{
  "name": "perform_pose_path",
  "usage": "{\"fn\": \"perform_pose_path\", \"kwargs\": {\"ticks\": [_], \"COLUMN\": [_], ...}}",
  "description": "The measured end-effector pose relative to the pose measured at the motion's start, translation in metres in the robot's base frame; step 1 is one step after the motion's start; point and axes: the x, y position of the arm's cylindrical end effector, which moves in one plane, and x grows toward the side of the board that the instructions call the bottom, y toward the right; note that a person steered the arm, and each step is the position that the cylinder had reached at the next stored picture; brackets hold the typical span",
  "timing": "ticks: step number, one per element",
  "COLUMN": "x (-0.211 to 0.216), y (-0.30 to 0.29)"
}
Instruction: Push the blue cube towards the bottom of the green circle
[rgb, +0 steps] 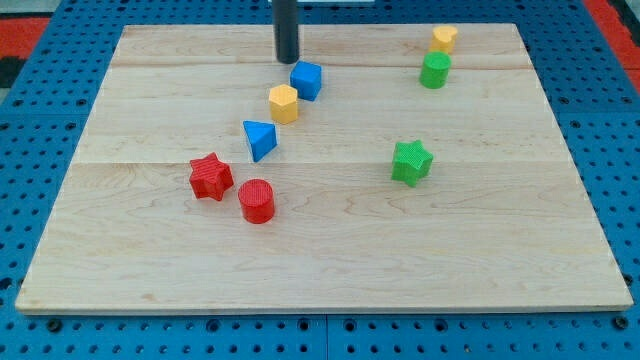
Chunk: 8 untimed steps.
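Note:
The blue cube (307, 79) sits on the wooden board near the view's top centre. The green circle (435, 71), a short green cylinder, stands at the view's top right, well to the right of the cube. My tip (288, 59) is just above and to the left of the blue cube, very close to it or touching its upper left side. The rod rises out of the view's top.
A yellow hexagon block (284, 103) lies just below-left of the cube; a blue triangle (260, 139) lies below that. A red star (211, 177) and red cylinder (257, 200) sit lower left. A yellow block (444, 39) is above the green circle. A green star (411, 162) is right of centre.

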Motion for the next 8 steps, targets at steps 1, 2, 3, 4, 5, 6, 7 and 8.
{"fn": "perform_pose_path", "kwargs": {"ticks": [1,2,3,4,5,6,7,8], "x": [0.019,0.032,0.054,0.070,0.071,0.072,0.078,0.086], "y": [0.005,0.047,0.072,0.073,0.083,0.106,0.128,0.146]}}
